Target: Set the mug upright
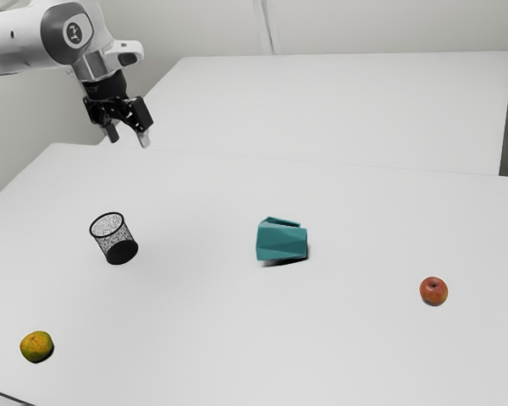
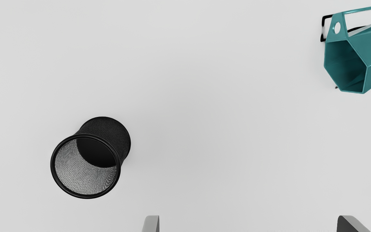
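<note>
"Mug: how are you seeing it from your desk?"

"I'm seeing it lying on its side on the table, teal and faceted. In the exterior view it's sitting between the cup and the apple. Its handle is running along the upper edge there."

"And the mouth?"

"I'm looking partly into it on my wrist view. It's a many-sided opening, and it's facing roughly toward the cup's side. The mug's other end is running out of that view, so I'm not seeing its base there."

"What is your claw doing?"

"I'm holding it up above the table, well apart from the mug. In the exterior view it's hanging toward the upper left, beyond the cup."

"Is it gripping anything?"

"No, I'm seeing the claw standing wide in the wrist view, with a broad gap between the fingers. They're pinching nothing and touching nothing."

"Anything else around?"

"The cup is standing upright, black and meshed, and a yellow-green fruit is resting near the exterior view's lower left corner."
</note>
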Controlling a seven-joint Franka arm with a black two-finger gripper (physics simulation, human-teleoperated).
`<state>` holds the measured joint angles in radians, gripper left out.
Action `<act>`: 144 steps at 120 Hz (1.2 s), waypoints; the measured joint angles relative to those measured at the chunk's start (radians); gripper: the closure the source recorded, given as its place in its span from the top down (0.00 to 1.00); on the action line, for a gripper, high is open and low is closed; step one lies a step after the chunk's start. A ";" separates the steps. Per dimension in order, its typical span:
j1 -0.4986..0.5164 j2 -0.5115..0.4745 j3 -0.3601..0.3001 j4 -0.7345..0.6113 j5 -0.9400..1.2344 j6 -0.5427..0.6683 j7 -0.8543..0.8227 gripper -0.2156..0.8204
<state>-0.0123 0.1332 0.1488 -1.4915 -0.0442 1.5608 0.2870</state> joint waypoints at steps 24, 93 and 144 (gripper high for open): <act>0.000 0.000 0.000 -0.001 -0.001 -0.002 0.006 0.79; 0.013 -0.011 -0.044 -0.440 -0.600 0.272 0.050 0.79; -0.024 0.085 -0.072 -0.524 -0.884 0.496 0.118 0.79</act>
<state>-0.0360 0.2184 0.0769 -2.0153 -0.9283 2.0564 0.4052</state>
